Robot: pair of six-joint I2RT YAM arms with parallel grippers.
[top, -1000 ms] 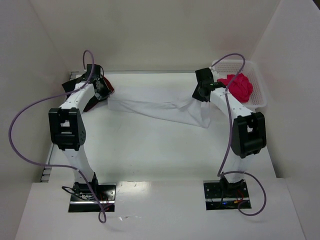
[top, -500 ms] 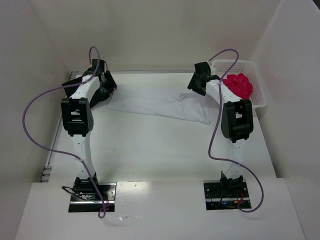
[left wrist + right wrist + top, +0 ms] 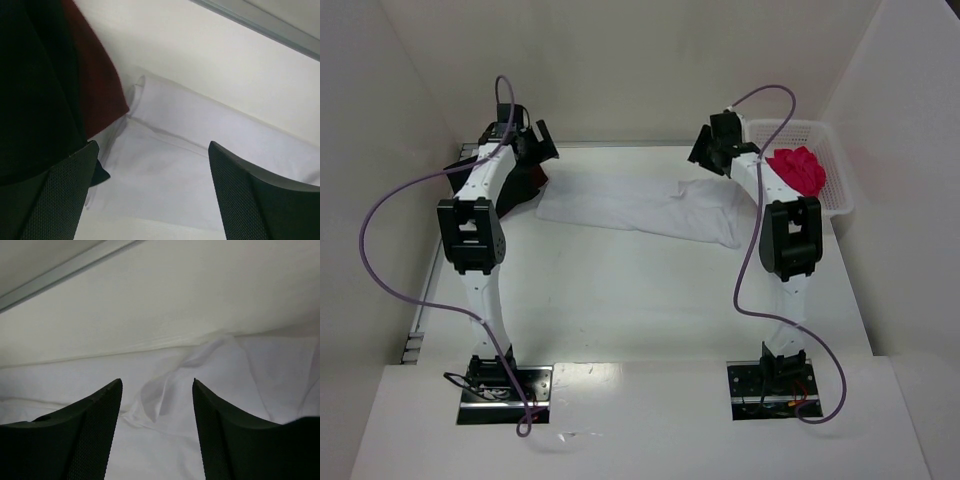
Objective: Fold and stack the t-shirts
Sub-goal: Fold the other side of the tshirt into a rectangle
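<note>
two arms, same build: left arm (image 3: 485, 300), right arm (image 3: 795, 305); slim white links, bulky black joint housings (image 3: 470, 235) with rectangular cut-outs, black wrist blocks at far ends; thin purple left cable (image 3: 362, 245) looping wide off arm, right cable (image 3: 737, 295) same colour; black base plates (image 3: 505, 385), small wires on them; left fingers (image 3: 55, 200) black, tapered, fine dimpled mesh texture; right fingers (image 3: 85, 440) identical

Soft, matt, creased cloth: white t-shirt (image 3: 640, 205), dark red t-shirt (image 3: 95, 85); smooth white plastic lattice: basket (image 3: 840, 170)
</note>
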